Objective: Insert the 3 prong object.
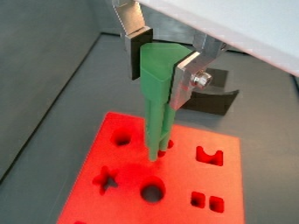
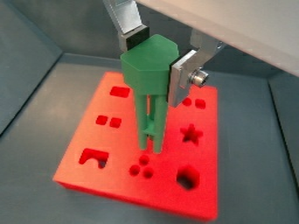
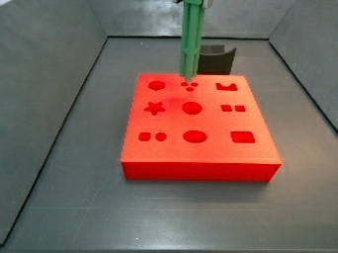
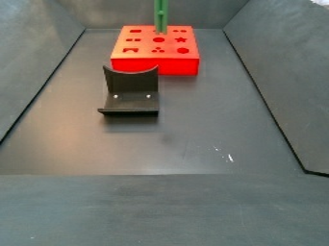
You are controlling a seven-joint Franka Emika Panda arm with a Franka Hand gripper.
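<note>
My gripper is shut on the 3 prong object, a tall green peg, gripping its thick head between the silver fingers; both also show in a wrist view, gripper and peg. The peg hangs upright, prongs down, over the red block. Its tips are low over the block's top, close to the three small round holes; I cannot tell if they touch. In both side views the peg stands over the block, and the gripper is cut off by the frame's edge.
The dark fixture stands on the floor beside the block, apart from it in a side view. The block has other shaped holes: a star, circles, squares. Grey walls enclose the dark floor.
</note>
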